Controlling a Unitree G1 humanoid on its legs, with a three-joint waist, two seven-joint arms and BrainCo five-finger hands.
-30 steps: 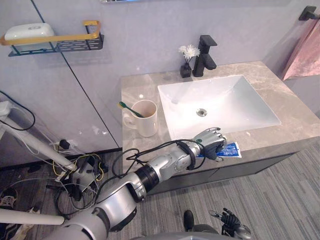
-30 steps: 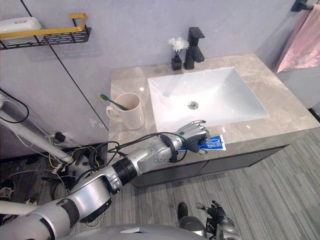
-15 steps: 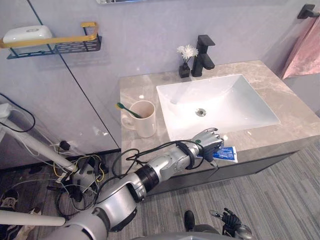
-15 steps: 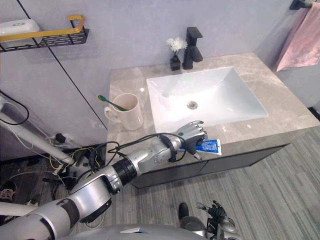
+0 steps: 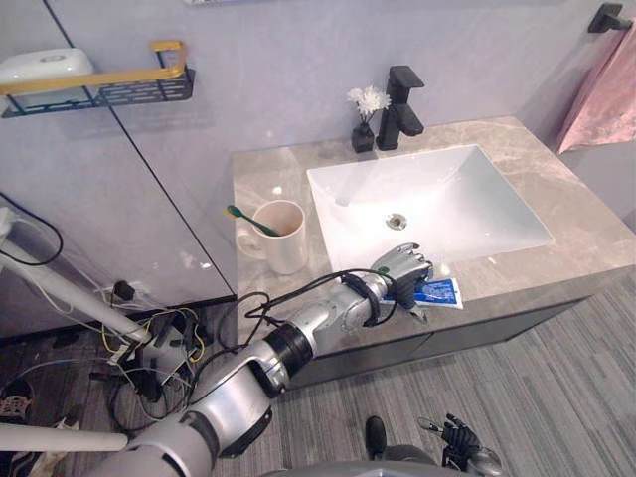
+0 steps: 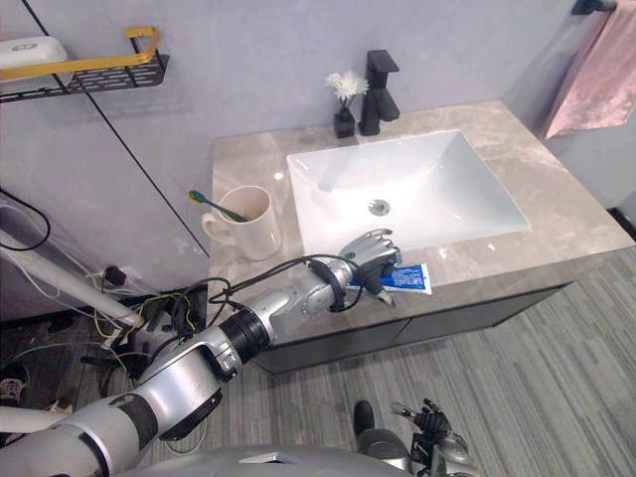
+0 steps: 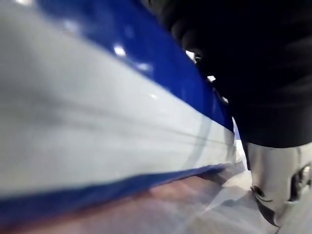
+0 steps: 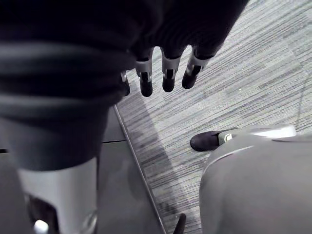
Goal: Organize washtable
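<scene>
- The robot's left hand (image 5: pixel 400 270) reaches over the front edge of the grey marble countertop (image 5: pixel 268 174), fingers open at one end of a blue-and-white toothpaste tube (image 5: pixel 438 292).
- The tube sticks out to the right of the hand, just in front of the white sink basin (image 5: pixel 467 199); whether it rests on the stone or is lifted clear cannot be told.
- The tube carries white print on blue, too small to read; up close in the left wrist view it shows as blue and white bands (image 7: pixel 97 122).
- A cream mug (image 5: pixel 281 235) stands left of the basin with a green toothbrush (image 5: pixel 248 220) leaning in it.
- A black faucet (image 5: pixel 402 104) and a small dark vase of white flowers (image 5: pixel 364 117) stand behind the basin.
- The right hand (image 8: pixel 165 73) hangs low over the grey floor, fingers straight and loose, holding nothing.
</scene>
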